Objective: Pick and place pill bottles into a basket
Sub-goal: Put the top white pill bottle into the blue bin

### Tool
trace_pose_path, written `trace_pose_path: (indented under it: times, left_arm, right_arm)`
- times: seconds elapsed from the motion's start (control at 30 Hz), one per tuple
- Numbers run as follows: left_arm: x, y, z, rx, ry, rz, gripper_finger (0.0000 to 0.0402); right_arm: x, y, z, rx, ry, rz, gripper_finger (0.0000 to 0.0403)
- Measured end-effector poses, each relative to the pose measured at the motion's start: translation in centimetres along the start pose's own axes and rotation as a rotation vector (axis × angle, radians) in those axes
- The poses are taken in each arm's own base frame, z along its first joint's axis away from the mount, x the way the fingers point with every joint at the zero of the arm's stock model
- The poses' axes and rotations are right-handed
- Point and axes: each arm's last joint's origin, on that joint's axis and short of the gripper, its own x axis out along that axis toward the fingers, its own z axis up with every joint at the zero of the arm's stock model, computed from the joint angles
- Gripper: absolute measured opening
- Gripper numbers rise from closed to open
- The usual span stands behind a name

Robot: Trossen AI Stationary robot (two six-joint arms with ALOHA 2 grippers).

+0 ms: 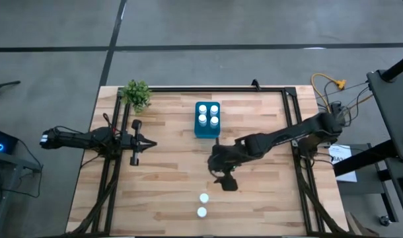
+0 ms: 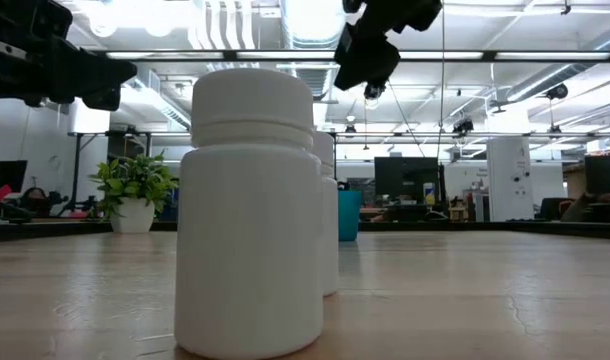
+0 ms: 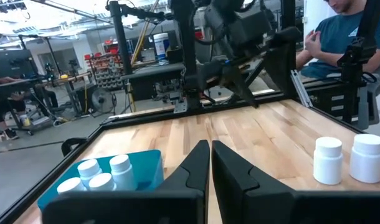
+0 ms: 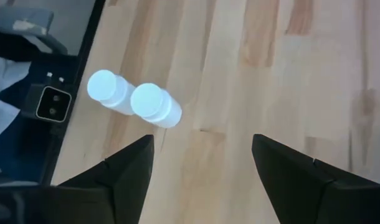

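Four bottles (image 1: 208, 116) upright in the basket (image 1: 207, 131), at the far middle of the worktop (image 1: 168, 192). Two more bottles (image 1: 203, 205) upright on bare wood near the front edge, one just behind the other, close together and well apart from the basket. Seen level across the worktop: near bottle (image 2: 250, 215) large in front, second bottle (image 2: 329, 220) mostly hidden behind it, basket (image 2: 349, 215) far beyond, plant (image 2: 133, 190) at far left.

Right tool (image 1: 226, 180) above the worktop, between basket and the front pair, nearer the pair. Fingers (image 4: 124, 174) spread wide, released, nothing between them; in the wrist view both front bottles (image 4: 131, 99) visible ahead of the finger on that side, outside the gap, bare wood between the fingers. In the low view this tool (image 2: 370, 50) high above the table, clear of everything.

Left tool (image 1: 147, 143) at the left side of the worktop, level with the basket and apart from it, pointing toward the middle. Fingers (image 3: 193, 171) clenched together, holding nothing. From its wrist: basket (image 3: 146, 168) with white caps (image 3: 99, 174) showing, front pair (image 3: 349, 158) off to the other side, right arm across the far worktop, a seated person (image 3: 339, 31) in a teal shirt beyond the table.

Plant (image 1: 137, 94) at the far left corner.
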Motion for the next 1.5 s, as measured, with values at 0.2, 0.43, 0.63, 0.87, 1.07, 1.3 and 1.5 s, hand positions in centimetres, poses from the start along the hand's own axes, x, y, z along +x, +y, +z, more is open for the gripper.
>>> trace_pose_path:
  times: [0.2,0.43,0.63,0.87,1.07,1.3,1.5]
  left_arm:
    - [0.0,0.0,-0.1,0.003,0.005,-0.001,0.0001]
    - [0.0,0.0,-0.1,0.004,0.006,-0.001,0.0001]
    - [0.1,0.0,-0.2,0.005,0.014,-0.002,0.0001]
    - [0.2,-0.1,-0.3,0.006,0.029,-0.005,0.0001]
    - [0.3,-0.1,-0.5,0.008,0.044,-0.007,0.0001]
    - [0.3,-0.1,-0.5,0.008,0.049,-0.008,0.0001]
    - [0.3,-0.1,-0.7,0.01,0.065,-0.011,0.0001]
  right_arm:
    - [1.5,1.3,0.5,0.027,0.07,0.002,0.0258]
    - [3.0,2.9,1.1,0.019,0.083,-0.002,0.0258]
    - [4.5,2.9,0.8,0.026,0.121,-0.022,0.0258]
    - [6.2,2.7,1.0,0.032,0.172,-0.05,0.0258]
    - [6.6,3.2,2.2,0.023,0.227,-0.071,0.0258]
    - [7.5,4.3,3.4,-0.044,0.263,-0.106,0.0258]
    - [8.6,5.2,3.9,-0.057,0.324,-0.117,0.0258]
